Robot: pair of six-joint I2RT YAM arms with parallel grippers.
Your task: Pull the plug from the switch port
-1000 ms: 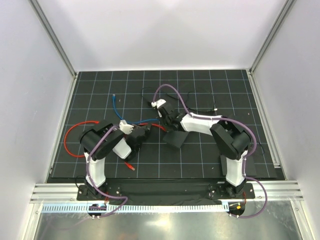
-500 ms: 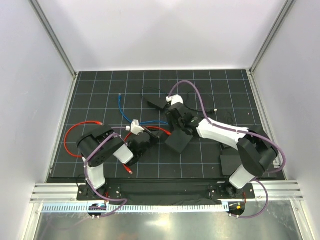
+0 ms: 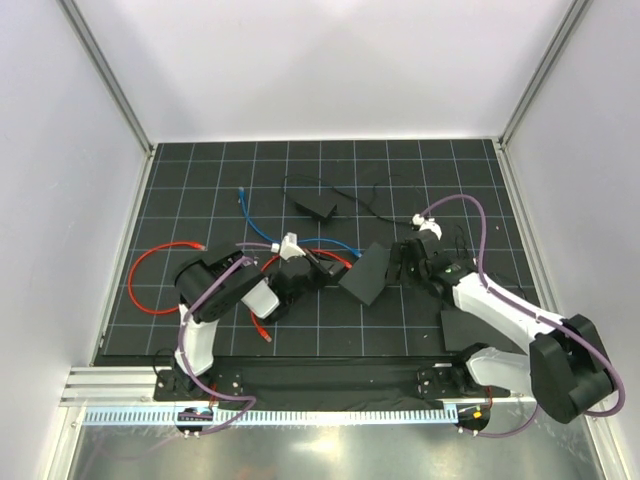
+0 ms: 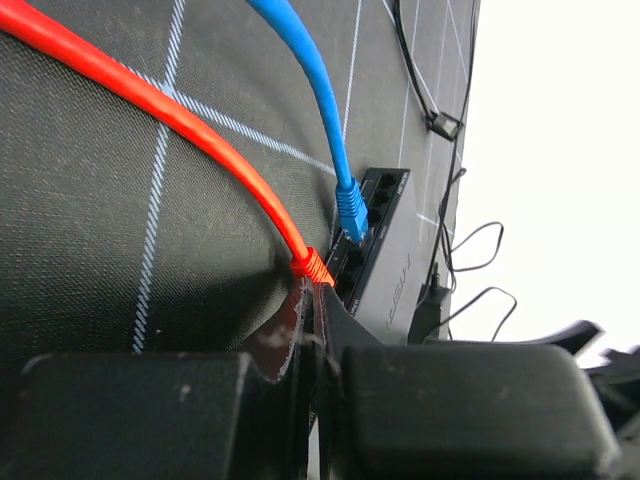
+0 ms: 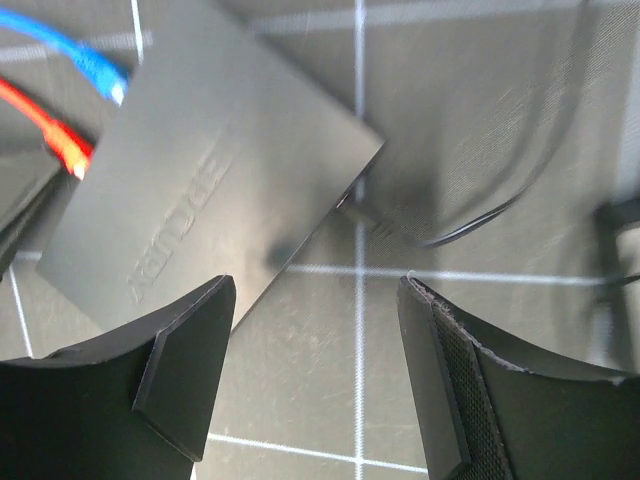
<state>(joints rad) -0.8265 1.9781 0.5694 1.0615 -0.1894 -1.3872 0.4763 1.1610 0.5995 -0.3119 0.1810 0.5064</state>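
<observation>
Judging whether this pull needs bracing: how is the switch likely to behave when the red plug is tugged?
The switch is a thin flat box lying loose on the mat, so probably light; it would likely slide with the tug. Its low, flat shape makes tipping unlikely. The right gripper stands open, not clamping it, so nothing visibly braces it.

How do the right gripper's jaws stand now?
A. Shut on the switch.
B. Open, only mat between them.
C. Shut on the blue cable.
B: the right gripper has its fingers wide apart over bare mat, with the switch just beyond their tips, ungripped.
</observation>
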